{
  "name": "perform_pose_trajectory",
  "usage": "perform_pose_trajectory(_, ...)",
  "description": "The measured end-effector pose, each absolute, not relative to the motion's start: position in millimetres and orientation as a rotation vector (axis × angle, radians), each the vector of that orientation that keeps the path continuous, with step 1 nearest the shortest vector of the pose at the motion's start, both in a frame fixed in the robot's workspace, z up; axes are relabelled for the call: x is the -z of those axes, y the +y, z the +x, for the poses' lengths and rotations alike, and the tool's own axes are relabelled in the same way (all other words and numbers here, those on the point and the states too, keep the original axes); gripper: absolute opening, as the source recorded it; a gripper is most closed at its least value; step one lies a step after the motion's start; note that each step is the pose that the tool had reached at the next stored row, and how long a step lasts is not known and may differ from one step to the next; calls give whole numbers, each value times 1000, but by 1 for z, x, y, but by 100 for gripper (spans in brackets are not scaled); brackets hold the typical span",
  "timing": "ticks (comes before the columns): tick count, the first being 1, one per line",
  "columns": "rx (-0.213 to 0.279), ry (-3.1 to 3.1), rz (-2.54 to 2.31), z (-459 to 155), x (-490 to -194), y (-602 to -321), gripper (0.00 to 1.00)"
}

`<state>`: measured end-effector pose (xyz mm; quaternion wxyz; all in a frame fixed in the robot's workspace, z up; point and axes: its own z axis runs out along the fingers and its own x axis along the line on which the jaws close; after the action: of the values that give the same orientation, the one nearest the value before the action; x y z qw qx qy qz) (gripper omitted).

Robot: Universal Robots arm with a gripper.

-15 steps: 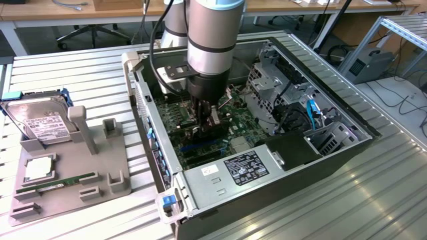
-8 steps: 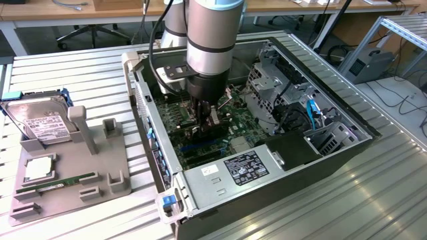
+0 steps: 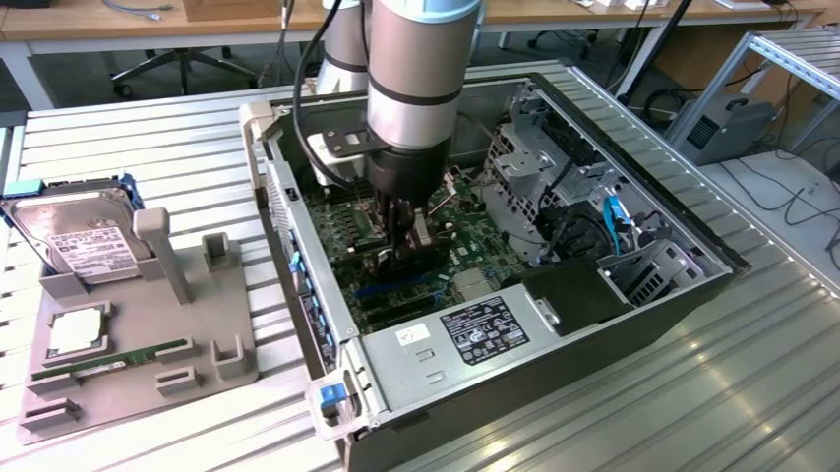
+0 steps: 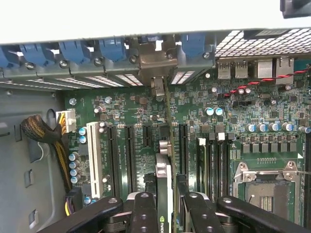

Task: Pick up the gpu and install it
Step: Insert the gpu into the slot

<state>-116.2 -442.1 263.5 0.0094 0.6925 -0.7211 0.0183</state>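
Observation:
Inside the open computer case [image 3: 630,324], my gripper [image 3: 400,246] reaches down over the green motherboard [image 3: 453,241]. It is shut on the gpu [image 3: 417,241], which stands on edge. In the wrist view the gpu [image 4: 164,165] runs edge-on between my black fingers [image 4: 144,208], with the gripper [image 4: 167,201] clamped on its two faces. The card lies along a long black slot of the motherboard [image 4: 233,111]. Its silver end bracket [image 4: 155,63] sits at the case's rear wall, among the blue slot clips [image 4: 73,51]. I cannot tell whether the card's edge is down in the slot.
A white slot [image 4: 95,155] and a braided cable bundle [image 4: 43,131] lie beside the card. The power supply [image 3: 479,329] and drive cages [image 3: 525,162] crowd the case. On the exterior view's left a grey holder [image 3: 132,334] carries a hard drive [image 3: 79,241] and a memory stick [image 3: 112,366].

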Motion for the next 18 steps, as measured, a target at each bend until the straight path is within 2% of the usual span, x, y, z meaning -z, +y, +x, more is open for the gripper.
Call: perform_pose_trajectory(18,-56,-2253,2163,-116,-260,-442,27)
